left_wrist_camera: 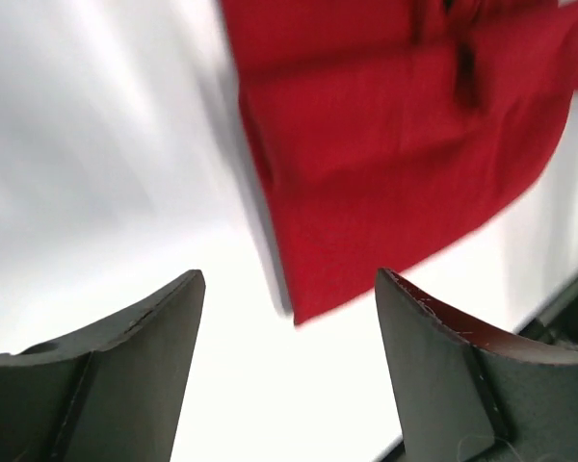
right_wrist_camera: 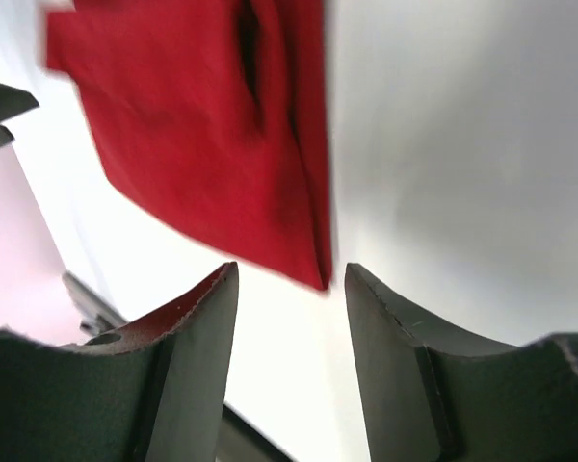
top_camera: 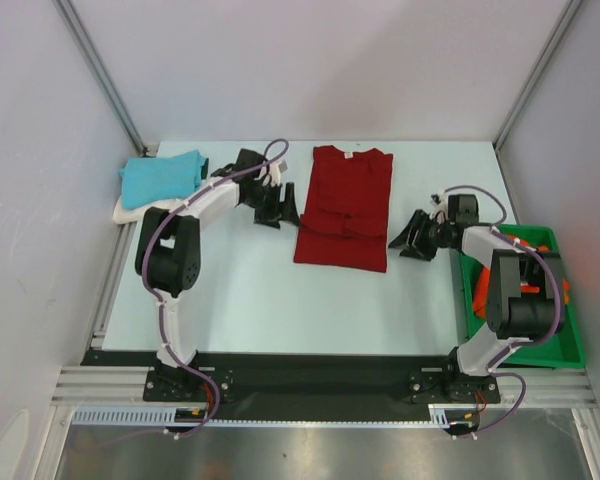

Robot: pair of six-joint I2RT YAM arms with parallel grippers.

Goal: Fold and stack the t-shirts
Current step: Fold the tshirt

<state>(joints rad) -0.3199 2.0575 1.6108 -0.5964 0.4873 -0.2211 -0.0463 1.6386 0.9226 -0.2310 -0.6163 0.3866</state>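
With left claw (top_camera: pixel 280 207) and right claw (top_camera: pixel 411 240) both apart and empty beside the dark red t-shirt (top_camera: pixel 345 205) lying mid-frame on the bench (top_camera: pixel 240 300), pinch its two lower corners together, then carry the hem evenly up to the collar.

Right gripper (right_wrist_camera: pixel 289 274) spread; dark red t-shirt (right_wrist_camera: pixel 193 144) ahead.

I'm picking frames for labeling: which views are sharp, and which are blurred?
Top external view: sharp and evenly lit, the dark red t-shirt crisp on the table. Left wrist view: the shirt's edge streaked by motion blur. Right wrist view: similar smear, its hem soft.
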